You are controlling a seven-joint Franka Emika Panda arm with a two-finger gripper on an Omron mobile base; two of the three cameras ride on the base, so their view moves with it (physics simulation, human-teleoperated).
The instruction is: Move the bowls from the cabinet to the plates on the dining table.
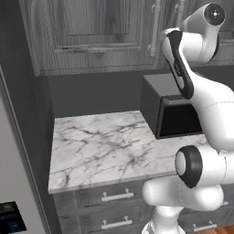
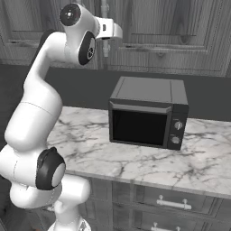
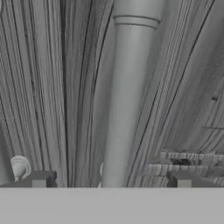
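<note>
We see the pincer [image 3: 109,181] spread wide, its two dark fingertips [image 3: 39,179] on either side of the long silver bar handle [image 3: 127,96] of the grey wood-grain wall cabinet [image 1: 91,32]; whether they touch the handle we cannot quite tell. The cabinet doors are closed straight ahead of the pincer. Below it sit the white marble worktop [image 2: 203,162] and the black microwave box [image 2: 146,118].

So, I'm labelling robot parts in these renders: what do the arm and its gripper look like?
The arm is glossy white, built of rounded segments with black joint bands and round dark-centred end caps. The gripper ends in two small blocky grey fingertips. No cables or markings are visible.
</note>
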